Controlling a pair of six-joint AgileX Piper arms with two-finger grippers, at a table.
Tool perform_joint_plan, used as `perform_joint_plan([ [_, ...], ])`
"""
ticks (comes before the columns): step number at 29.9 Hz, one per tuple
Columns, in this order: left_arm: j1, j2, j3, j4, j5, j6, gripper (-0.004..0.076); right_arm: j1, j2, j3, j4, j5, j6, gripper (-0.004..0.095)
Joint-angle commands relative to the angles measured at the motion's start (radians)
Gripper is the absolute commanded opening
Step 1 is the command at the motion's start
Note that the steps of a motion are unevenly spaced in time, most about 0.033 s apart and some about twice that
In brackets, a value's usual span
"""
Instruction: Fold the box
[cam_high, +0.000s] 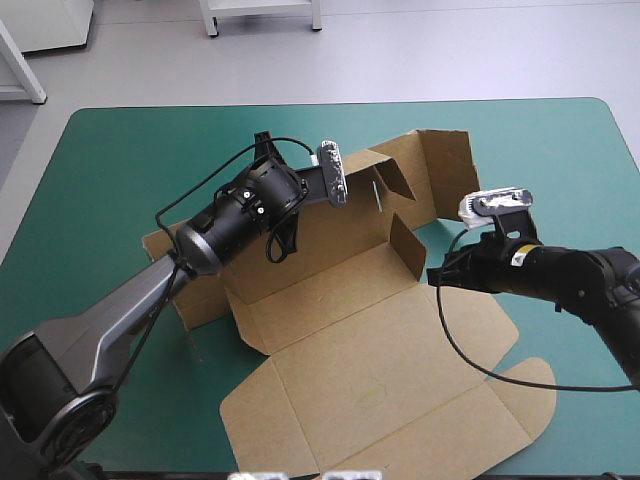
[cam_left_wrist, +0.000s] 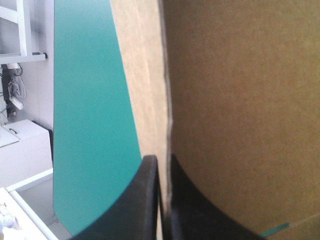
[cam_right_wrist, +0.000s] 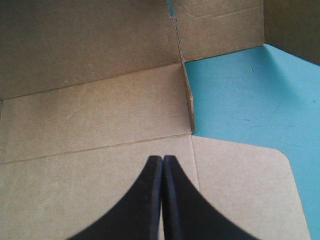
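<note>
The brown box (cam_high: 370, 370) lies in the middle of the table with its lid panel flat toward the front. Its long back wall (cam_high: 330, 235) stands raised, and so do a short side flap (cam_high: 405, 245) and a taller flap (cam_high: 445, 165) at the right rear. My left gripper (cam_high: 335, 195) is at the wall's top edge. In the left wrist view it (cam_left_wrist: 162, 159) is shut on the box, the board's edge (cam_left_wrist: 167, 100) running up between the fingers. My right gripper (cam_high: 437, 272) is shut and holds nothing. It (cam_right_wrist: 162, 159) hovers well above the flat board (cam_right_wrist: 90, 115) beside the short side flap.
The teal-green cover (cam_high: 120, 160) shows on all sides of the box, widest at the left and the far right. A rounded front flap (cam_high: 525, 400) reaches close to the table's front edge.
</note>
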Motion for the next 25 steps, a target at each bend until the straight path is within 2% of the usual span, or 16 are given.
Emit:
perform_joint_plan([
  [1,-0.032,-0.092,0.031,0.041,-0.047,-0.018,-0.0009,0.003,0.028,-0.087,0.019,-0.031,-0.016,-0.0019],
  [4,-0.034,-0.125,0.053,0.187,-0.097,-0.058,-0.0009,0.003,0.046,-0.122,0.028,-0.031,-0.031,-0.0019],
  [7,-0.031,-0.155,0.053,0.209,-0.124,-0.078,-0.0009,0.003,0.046,-0.13,0.062,-0.039,-0.054,-0.0019],
  [16,-0.031,-0.178,0.057,0.094,-0.063,-0.024,-0.0009,0.003,0.051,-0.157,0.079,-0.018,-0.055,-0.0019],
  [22,-0.045,-0.217,0.203,0.089,-0.092,-0.031,-0.0009,0.003,0.087,-0.205,0.09,0.016,-0.059,-0.0019],
  [25,-0.066,-0.242,0.304,0.204,-0.135,-0.144,-0.0009,0.003,0.114,-0.233,0.095,0.031,-0.059,-0.0019],
])
